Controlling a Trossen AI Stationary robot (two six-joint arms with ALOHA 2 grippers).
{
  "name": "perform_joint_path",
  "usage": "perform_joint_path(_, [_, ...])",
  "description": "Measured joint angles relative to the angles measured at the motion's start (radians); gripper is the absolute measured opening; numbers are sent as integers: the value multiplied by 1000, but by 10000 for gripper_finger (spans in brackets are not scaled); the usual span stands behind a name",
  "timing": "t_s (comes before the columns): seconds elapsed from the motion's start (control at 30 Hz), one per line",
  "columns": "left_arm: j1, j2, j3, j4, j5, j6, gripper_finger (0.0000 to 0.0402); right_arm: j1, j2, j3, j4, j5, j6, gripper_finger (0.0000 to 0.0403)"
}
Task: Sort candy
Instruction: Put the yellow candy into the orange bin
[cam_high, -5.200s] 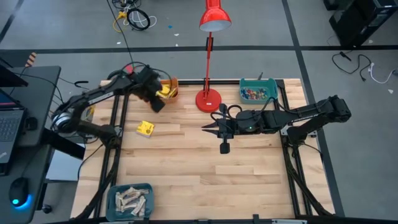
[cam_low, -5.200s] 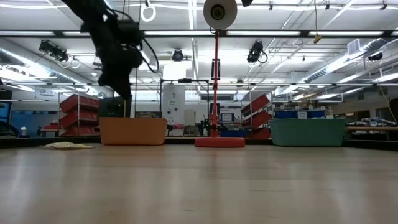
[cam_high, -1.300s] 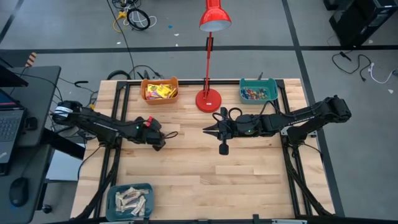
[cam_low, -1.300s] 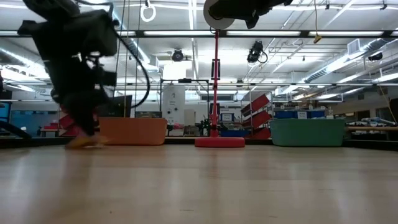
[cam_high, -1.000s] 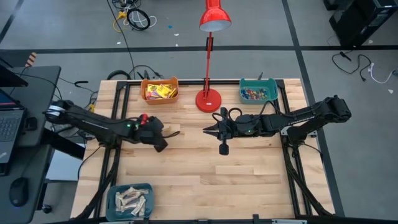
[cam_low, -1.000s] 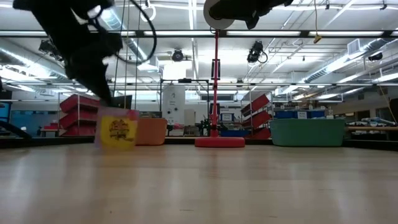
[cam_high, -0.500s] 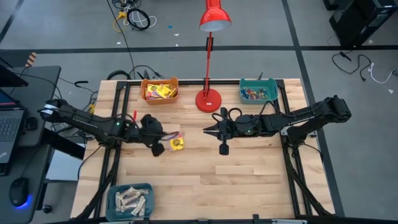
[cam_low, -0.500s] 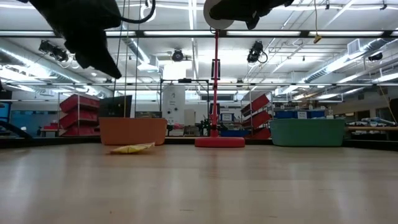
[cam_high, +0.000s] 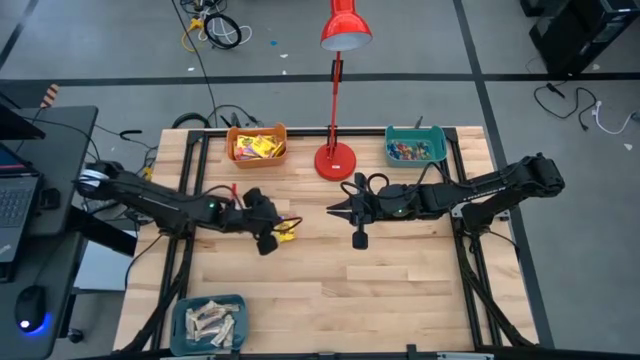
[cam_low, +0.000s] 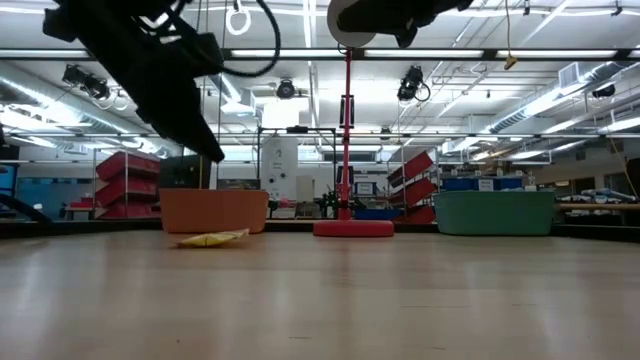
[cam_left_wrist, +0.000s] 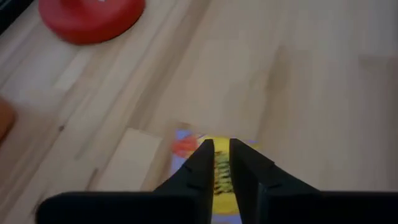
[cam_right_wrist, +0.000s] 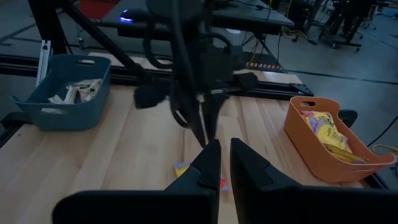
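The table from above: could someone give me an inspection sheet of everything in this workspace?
Surface: wooden table, bare in the middle.
Job's things: one yellow candy packet flat on the table; more in the orange bin; small pieces in the teal bin; pale bars in the blue bin.
Clutter: red lamp.
Grippers: left gripper just over the packet, holding nothing; right gripper idle mid-table.
Cables: loose on the floor.
Surroundings: laptop desk left.

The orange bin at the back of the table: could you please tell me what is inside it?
The orange bin holds a heap of yellow packets with dark print. Whatever lies beneath the top layer is covered.
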Motion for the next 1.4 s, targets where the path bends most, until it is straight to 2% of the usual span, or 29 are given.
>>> perform_joint_path(0.17, [68, 53, -1, -7, 6, 15, 93, 1, 0, 0, -11, 0, 8, 23])
perform_joint_path(0.33, [118, 109, -1, 1, 85, 48, 131, 2, 0, 0, -13, 0, 8, 23])
perform_joint_path(0.67, [197, 218, -1, 101, 179, 155, 178, 2, 0, 0, -34, 0, 7, 23])
perform_joint_path(0.93, [271, 320, -1, 128, 232, 179, 183, 2, 0, 0, -66, 0, 7, 23])
perform_joint_path(1.2, [286, 371, 3, 155, 261, 199, 181, 2, 0, 0, -68, 0, 6, 23])
perform_joint_path(1.4, [284, 372, 3, 156, 271, 202, 144, 2, 0, 0, -67, 0, 3, 23])
